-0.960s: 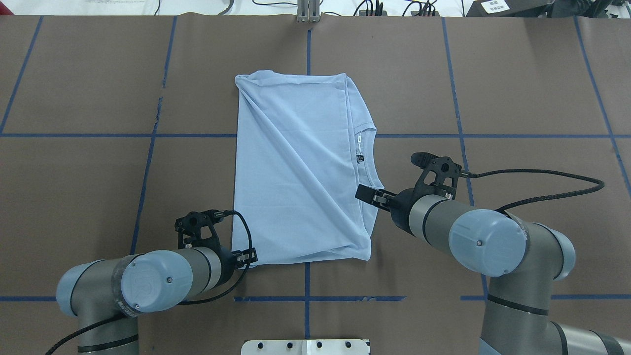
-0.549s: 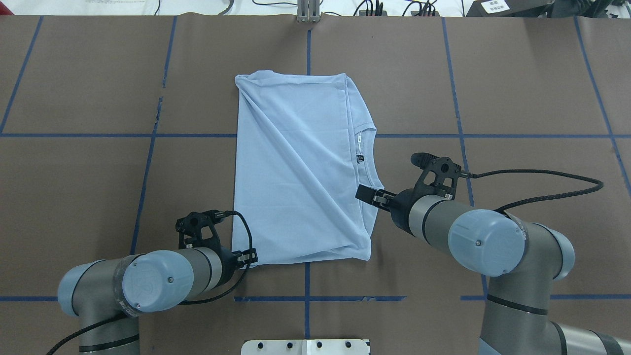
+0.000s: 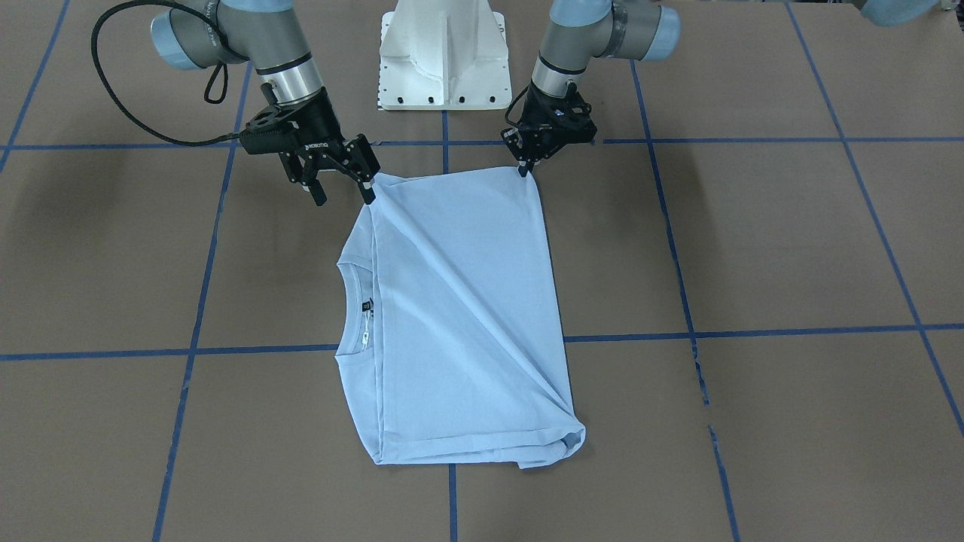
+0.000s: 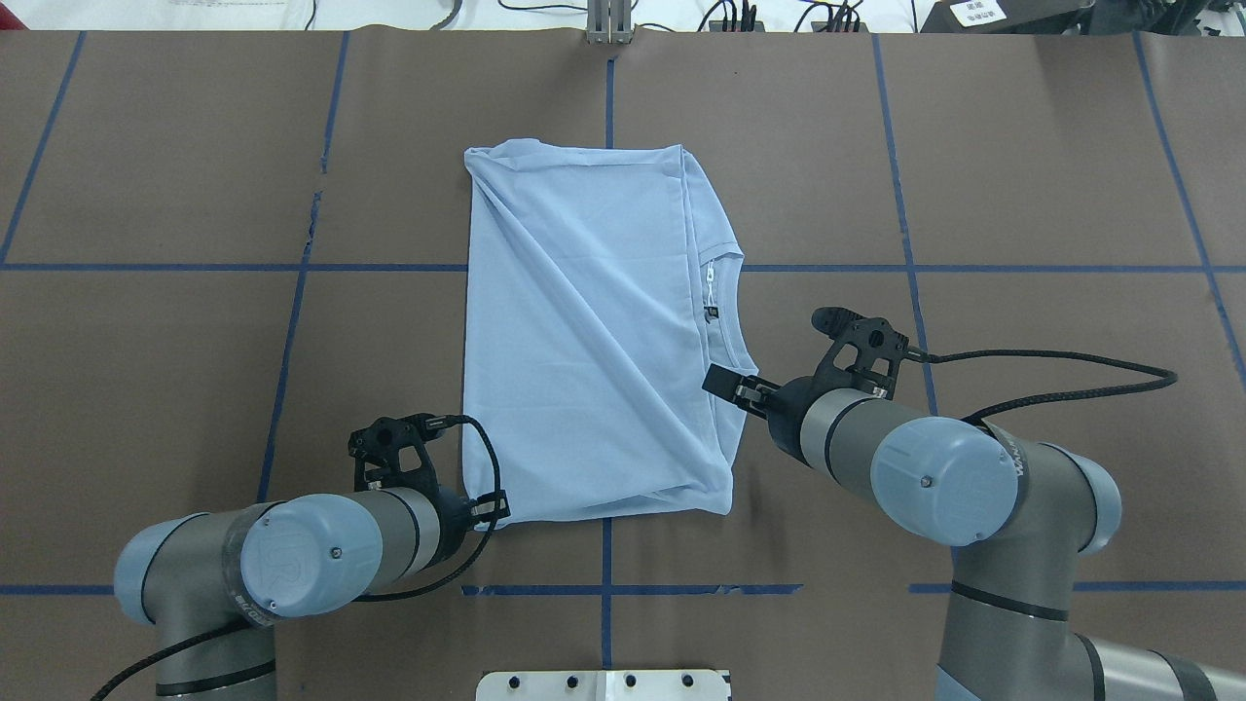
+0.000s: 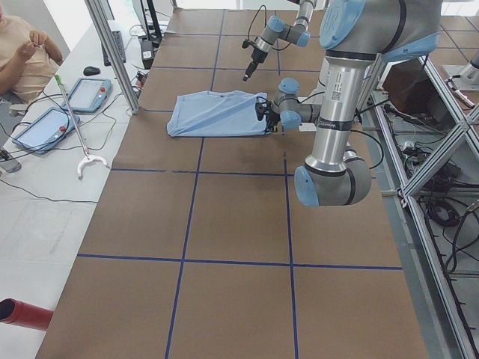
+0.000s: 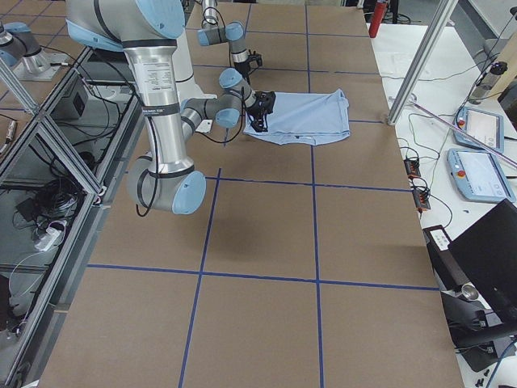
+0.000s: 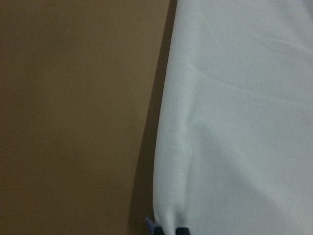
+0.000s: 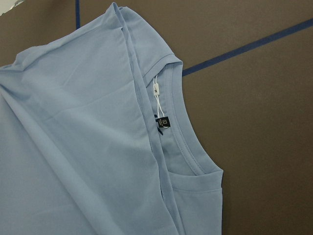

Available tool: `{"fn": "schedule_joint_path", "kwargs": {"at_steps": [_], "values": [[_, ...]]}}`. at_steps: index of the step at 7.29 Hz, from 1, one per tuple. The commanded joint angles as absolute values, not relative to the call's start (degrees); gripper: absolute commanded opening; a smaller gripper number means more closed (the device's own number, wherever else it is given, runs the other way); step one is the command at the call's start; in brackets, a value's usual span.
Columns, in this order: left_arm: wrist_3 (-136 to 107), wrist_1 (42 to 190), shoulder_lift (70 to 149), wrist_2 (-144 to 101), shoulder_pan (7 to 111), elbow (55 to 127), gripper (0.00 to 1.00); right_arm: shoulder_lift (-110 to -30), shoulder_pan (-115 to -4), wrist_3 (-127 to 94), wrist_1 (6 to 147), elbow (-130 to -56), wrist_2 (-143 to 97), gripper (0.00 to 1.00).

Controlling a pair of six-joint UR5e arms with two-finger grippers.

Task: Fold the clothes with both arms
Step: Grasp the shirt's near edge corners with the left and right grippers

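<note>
- Brown paper covered the desk [image 4: 175, 389], gridded with blue tape lines [image 4: 146, 267]. One white pedestal [image 3: 443, 53] stood at the robot-side edge.
- One pale-blue T-shirt [image 4: 584, 331] lay folded lengthwise mid-desk, with its collar toward the robot's right edge.
- Two grippers: the left gripper [image 4: 492, 508] pinched the shirt's near left corner, and the right gripper [image 3: 344, 200] had its jaws spread, one finger hovering above the near right corner.
- The right arm [image 4: 934, 477] had edged slightly toward the shirt since the earlier frames; the shirt was unchanged, and the left gripper had closed.
</note>
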State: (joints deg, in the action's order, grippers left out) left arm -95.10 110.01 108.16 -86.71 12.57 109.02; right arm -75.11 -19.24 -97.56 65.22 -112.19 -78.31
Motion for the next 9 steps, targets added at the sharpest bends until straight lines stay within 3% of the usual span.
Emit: {"fn": "schedule_joint_path", "kwargs": {"at_steps": [1, 3, 6, 9], "values": [[-95.1, 110.0, 108.2, -86.6, 12.6, 109.3, 0.00, -70.3, -17.5, -104.6, 76.4, -112.2, -77.3, 0.95], [-95.2, 110.0, 108.2, -86.6, 12.6, 109.5, 0.00, -67.9, -14.2, -108.0, 85.2, -111.7, -76.3, 0.92], [-95.2, 110.0, 108.2, -86.6, 12.7, 109.6, 0.00, -67.1, -10.7, -108.1, 85.6, -107.8, -70.5, 0.89], [-95.2, 110.2, 108.2, -86.7, 12.7, 109.6, 0.00, -67.0, -10.1, -107.8, 85.6, -106.5, -70.5, 0.79]]}}
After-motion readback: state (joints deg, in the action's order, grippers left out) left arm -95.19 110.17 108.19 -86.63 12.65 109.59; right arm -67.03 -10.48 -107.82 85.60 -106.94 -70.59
